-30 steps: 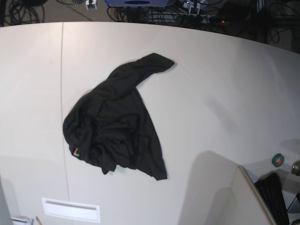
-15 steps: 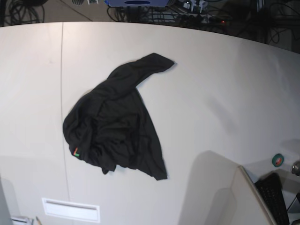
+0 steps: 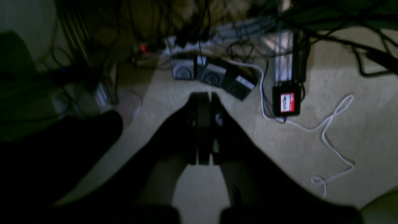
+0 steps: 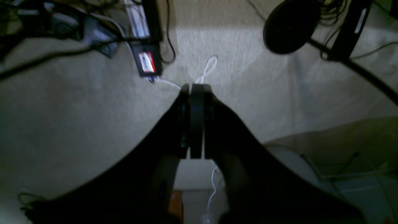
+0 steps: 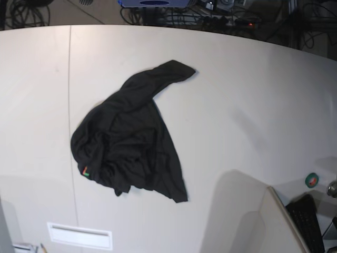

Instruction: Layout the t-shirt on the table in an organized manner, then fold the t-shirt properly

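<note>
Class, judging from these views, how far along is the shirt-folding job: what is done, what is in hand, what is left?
Done: nothing; the t-shirt lies crumpled on the table. In hand: nothing; the left pincer and right pincer are shut, empty, over the floor. Left: spreading flat, then folding.

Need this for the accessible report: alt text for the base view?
A crumpled black t-shirt lies bunched on an off-white table, one sleeve reaching toward the far edge and a small red-green tag at its near left. No arm is in view.
</note>
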Tool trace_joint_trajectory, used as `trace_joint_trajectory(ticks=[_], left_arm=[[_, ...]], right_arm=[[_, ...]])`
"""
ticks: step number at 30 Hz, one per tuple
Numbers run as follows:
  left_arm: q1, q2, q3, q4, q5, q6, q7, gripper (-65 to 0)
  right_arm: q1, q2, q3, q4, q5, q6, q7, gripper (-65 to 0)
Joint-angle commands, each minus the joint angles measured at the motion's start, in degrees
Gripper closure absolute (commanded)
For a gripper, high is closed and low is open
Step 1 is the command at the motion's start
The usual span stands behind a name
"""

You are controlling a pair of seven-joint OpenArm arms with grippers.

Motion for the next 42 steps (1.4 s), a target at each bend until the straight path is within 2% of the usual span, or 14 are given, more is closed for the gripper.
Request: trace_joint_trajectory(ticks=[1,4,10,12,16,18,21,22,25,27,30,33,39,42], left_arm=[[2.2,-0.9,-0.1,4.1,0.1,0.2,-1.0,0.0],[6.1,-3.1,-0.4,12.8,-0.7,0.2,-1.0,0.0],[10.0,-7.3,-0.5,29.9,-12.1,0.2,-1.0,0.0],[8.6,-7.6,-0.3,32.8,-14.4,0.2,-1.0,0.0],[3.3,-7.5,-0.1,33.7,-14.5,0.2,-0.9,0.0],[0.5,-7.5,-0.1,33.6,-14.5,0.2,-0.9,0.0],[-4.8,-7.5,-0.1,33.6,-14.5,0.2,-0.5,0.0],[-6.9,-7.5,-0.1,33.6,-14.5,0.2,1.1,0.0],[-15.1,-7.3,-0.1,33.6,-14.5,0.2,10.0,0.0],[-21.3,-5.3,0.0,33.6,-14.6,0.2,16.6,0.0],[-29.7,-3.0,0.0,31.7,-14.5,0.2,21.5,0.0],[-38.3,-1.0,1.8,25.5,-14.5,0.2,21.6,0.0],[-53.3,-0.5,13.6,10.3,-14.5,0.2,21.2,0.0],[-59.8,0.8,17.9,3.3,-14.5,0.2,16.9,0.0]], right_arm=[[-1.9,0.3,0.1,3.5,0.0,-0.1,-0.4,0.0],[-4.0,0.3,0.1,11.5,0.0,-0.1,-3.6,0.0],[-3.7,0.5,0.1,24.6,-0.3,-0.1,-10.4,0.0],[-1.9,0.7,0.1,27.3,-0.3,-0.1,-12.2,0.0],[4.3,0.9,0.1,28.9,-0.4,-0.1,-12.8,0.0],[7.9,2.3,0.1,28.8,-0.4,-0.1,-12.8,0.0],[14.0,3.4,0.0,28.7,-0.4,-0.1,-12.8,0.0],[16.1,3.4,0.1,28.7,-0.4,-0.1,-12.9,0.0],[22.5,4.9,0.0,27.5,-0.4,-0.1,-12.9,0.0],[27.8,6.2,-0.2,24.5,-0.2,-0.1,-12.9,0.0],[36.2,6.5,0.1,17.8,-0.1,0.0,-12.8,0.0],[43.9,6.6,0.1,11.5,-0.3,0.0,-12.8,0.0],[56.6,8.2,0.1,0.7,-0.1,0.0,-12.7,0.0],[62.6,10.0,0.1,-5.2,-0.1,0.0,-12.3,0.0]])
